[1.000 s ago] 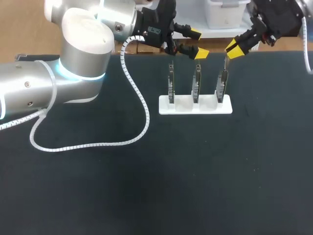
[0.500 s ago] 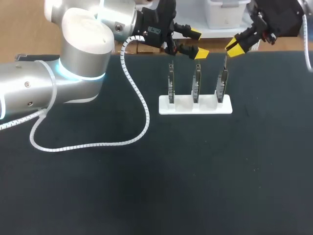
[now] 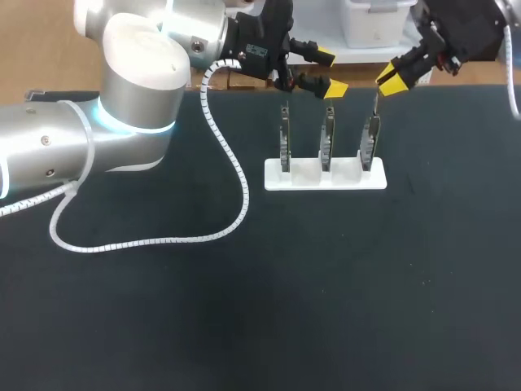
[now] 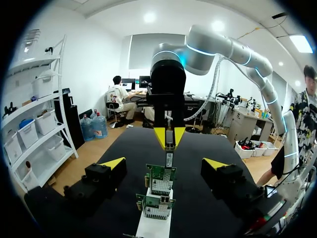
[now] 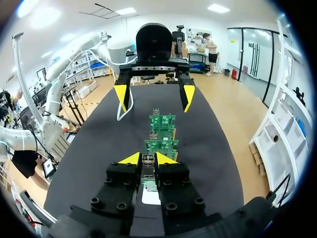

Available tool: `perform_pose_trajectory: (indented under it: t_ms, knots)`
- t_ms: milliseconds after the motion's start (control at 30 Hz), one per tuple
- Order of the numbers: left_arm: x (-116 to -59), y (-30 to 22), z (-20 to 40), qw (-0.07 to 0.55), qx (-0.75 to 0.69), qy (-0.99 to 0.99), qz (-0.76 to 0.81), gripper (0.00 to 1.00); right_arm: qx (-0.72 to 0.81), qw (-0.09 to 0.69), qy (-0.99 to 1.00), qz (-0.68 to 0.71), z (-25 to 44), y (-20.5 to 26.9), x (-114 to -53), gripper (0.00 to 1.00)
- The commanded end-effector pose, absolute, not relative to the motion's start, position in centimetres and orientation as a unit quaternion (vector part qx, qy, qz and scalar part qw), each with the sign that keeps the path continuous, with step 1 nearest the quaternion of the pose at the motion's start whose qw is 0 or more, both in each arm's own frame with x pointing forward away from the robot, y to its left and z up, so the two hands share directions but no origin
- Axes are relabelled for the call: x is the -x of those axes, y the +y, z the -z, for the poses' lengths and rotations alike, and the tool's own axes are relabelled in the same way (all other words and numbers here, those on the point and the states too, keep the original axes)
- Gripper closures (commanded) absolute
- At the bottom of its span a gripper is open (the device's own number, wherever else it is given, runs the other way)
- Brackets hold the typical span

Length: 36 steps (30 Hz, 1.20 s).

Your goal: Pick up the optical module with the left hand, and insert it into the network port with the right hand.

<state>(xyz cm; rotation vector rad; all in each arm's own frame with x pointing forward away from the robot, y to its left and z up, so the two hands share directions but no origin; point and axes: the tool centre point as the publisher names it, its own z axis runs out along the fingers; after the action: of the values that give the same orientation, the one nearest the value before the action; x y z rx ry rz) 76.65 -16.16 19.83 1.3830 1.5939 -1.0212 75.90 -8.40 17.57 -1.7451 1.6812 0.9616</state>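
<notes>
The left arm (image 3: 122, 106) crosses the table (image 3: 244, 309) from the left, and the left gripper (image 3: 330, 72) lies level at the far edge above the middle board (image 3: 327, 138), fingers wide apart and holding nothing. The right arm (image 3: 460, 28) comes in at the far right corner. The right gripper (image 3: 391, 81) tilts down, clamped on the module (image 4: 169, 159) just above the right board (image 3: 370, 134) in the white holder (image 3: 326, 177); board print is too small to read.

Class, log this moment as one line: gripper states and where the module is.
left gripper: open, empty, by the boards | right gripper: shut on optical module, above end board | boards: upright in white holder
</notes>
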Motion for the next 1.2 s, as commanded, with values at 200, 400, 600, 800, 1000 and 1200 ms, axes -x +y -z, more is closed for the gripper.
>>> perform_pose_trajectory:
  t_ms: [200,400,600,800,1000,1200]
  knots:
    - [-76.6,-16.2,-19.8,0.388,-0.544,0.627,0.4,0.0,0.647,0.262,0.622,-0.354,-17.3,-8.4,-75.8,1.0]
    - [-76.6,-16.2,-19.8,0.388,-0.544,0.627,0.4,0.0,0.654,0.266,0.616,-0.349,-17.4,-8.3,-75.8,1.0]
    - [-76.6,-16.2,-19.8,0.388,-0.544,0.627,0.4,0.0,0.661,0.269,0.613,-0.34,-18.1,-8.0,-75.9,1.0]
    - [-76.6,-16.2,-19.8,0.388,-0.544,0.627,0.4,0.0,0.658,0.264,0.617,-0.342,-17.3,-7.9,-75.7,1.0]
    - [-76.6,-16.2,-19.8,0.388,-0.544,0.627,0.4,0.0,0.653,0.265,0.62,-0.344,-17.0,-7.9,-75.8,1.0]
    - [-76.6,-16.2,-19.8,0.388,-0.544,0.627,0.4,0.0,0.651,0.268,0.622,-0.342,-17.0,-8.1,-75.6,1.0]
